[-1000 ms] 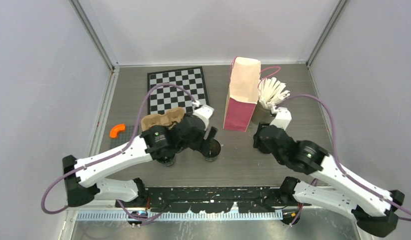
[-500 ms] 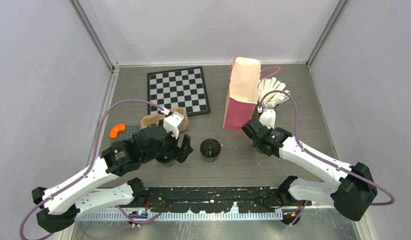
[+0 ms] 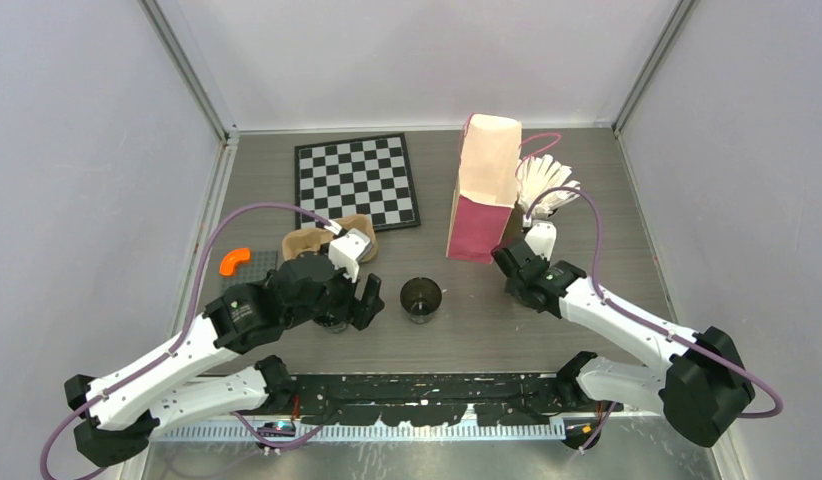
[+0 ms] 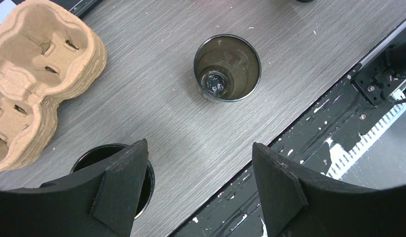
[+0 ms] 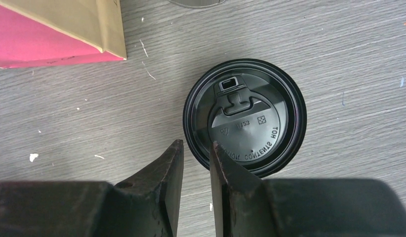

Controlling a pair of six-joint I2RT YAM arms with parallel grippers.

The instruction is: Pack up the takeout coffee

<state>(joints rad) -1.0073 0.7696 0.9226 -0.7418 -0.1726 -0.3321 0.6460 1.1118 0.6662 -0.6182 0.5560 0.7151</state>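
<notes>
Since a second ago the left gripper (image 4: 200, 150) has been drawn back from the small black round disposable cup (image 4: 227, 66) that stands nearer the pink-and-tan paper bag (image 3: 482, 190). The right gripper (image 5: 196, 145) has been swung in close beside the bag's base.

The left gripper's fingers are spread wide, and nothing is held between them. That cup is seen open and upright to the near left of the bag. A second black cup (image 4: 92, 155) of the same kind is seen farther left of the bag, partly covered by one left finger. The brown moulded-pulp cup tray (image 4: 33, 74) is also found left of the bag, beyond that second cup.

A flat black round lid (image 5: 250, 118) is laid on the grey wood-grain table (image 5: 339, 49) just right of the bag's near corner. "CONTENTS HOT" is embossed on it, and a small number above those words is not clearly legible. The right fingers are nearly pressed together, with the lid's rim at the slit between them. Whether the rim is pinched cannot be told.
</notes>
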